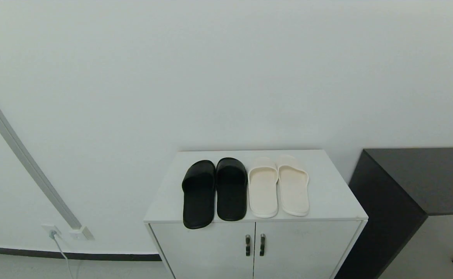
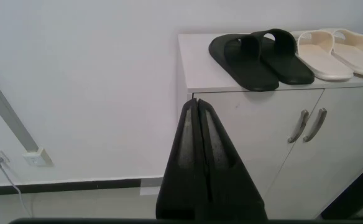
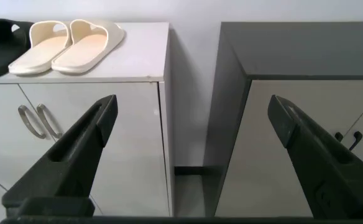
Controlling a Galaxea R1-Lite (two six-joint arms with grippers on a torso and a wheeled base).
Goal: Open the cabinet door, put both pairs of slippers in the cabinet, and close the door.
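A white cabinet [image 1: 327, 201] stands against the wall, both doors closed, with two metal handles [image 1: 255, 245] side by side at the middle. On its top lie a black pair of slippers [image 1: 214, 193] on the left and a cream pair of slippers [image 1: 278, 186] on the right. The left black slipper's heel overhangs the front edge. My left gripper [image 2: 197, 106] is shut, held in front of the cabinet's left front corner [image 2: 191, 93], empty. My right gripper [image 3: 192, 109] is open and empty, level with the gap between the cabinet [image 3: 150, 56] and a dark unit.
A dark grey cabinet [image 1: 416, 182] stands close on the right, with a narrow gap between it and the white one. A wall socket with a cable [image 1: 52, 233] and a slanted cable duct [image 1: 21, 151] are on the wall at left. The floor left of the cabinet is free.
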